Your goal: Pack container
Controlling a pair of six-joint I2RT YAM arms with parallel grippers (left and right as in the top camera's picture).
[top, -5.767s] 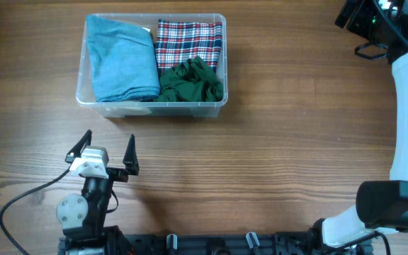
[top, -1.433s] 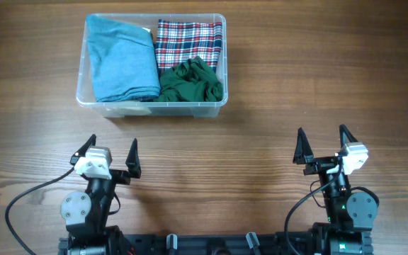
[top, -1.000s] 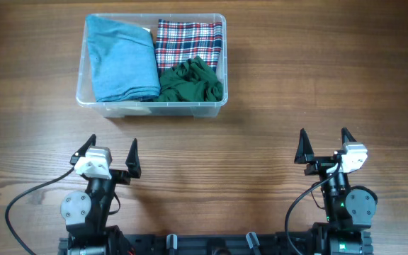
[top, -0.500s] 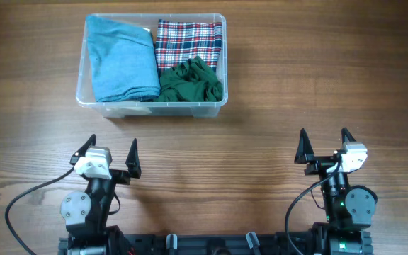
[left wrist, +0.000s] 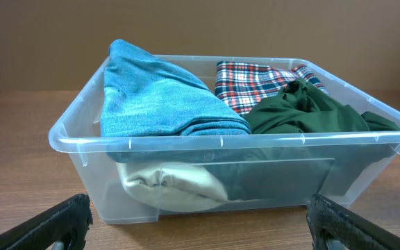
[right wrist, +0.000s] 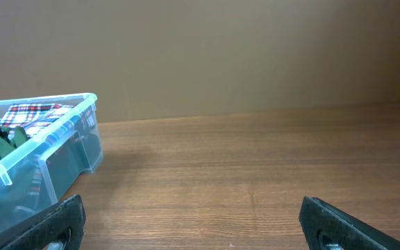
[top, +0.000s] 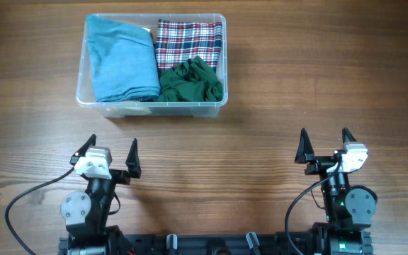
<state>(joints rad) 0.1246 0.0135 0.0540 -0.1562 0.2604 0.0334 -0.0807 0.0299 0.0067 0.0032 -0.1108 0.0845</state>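
Observation:
The clear plastic container [top: 81,97] stands at the back left of the table. It holds a folded blue cloth [top: 122,60], a red plaid cloth [top: 187,39] and a crumpled green cloth [top: 192,79]. In the left wrist view the container [left wrist: 75,135] fills the frame, with a cream cloth [left wrist: 172,187] under the blue one [left wrist: 158,104]. My left gripper [top: 110,157] is open and empty near the front edge, in front of the container. My right gripper [top: 324,149] is open and empty at the front right. The right wrist view shows the container's corner [right wrist: 82,118] at far left.
Wooden table [top: 296,71] all round. A black cable [top: 20,202] runs from the left arm's base at the front left. A brown wall [right wrist: 255,55] stands behind the table.
The right arm has come down from the far right back corner to the front right and now rests there, open. The left arm and the container's contents have not moved.

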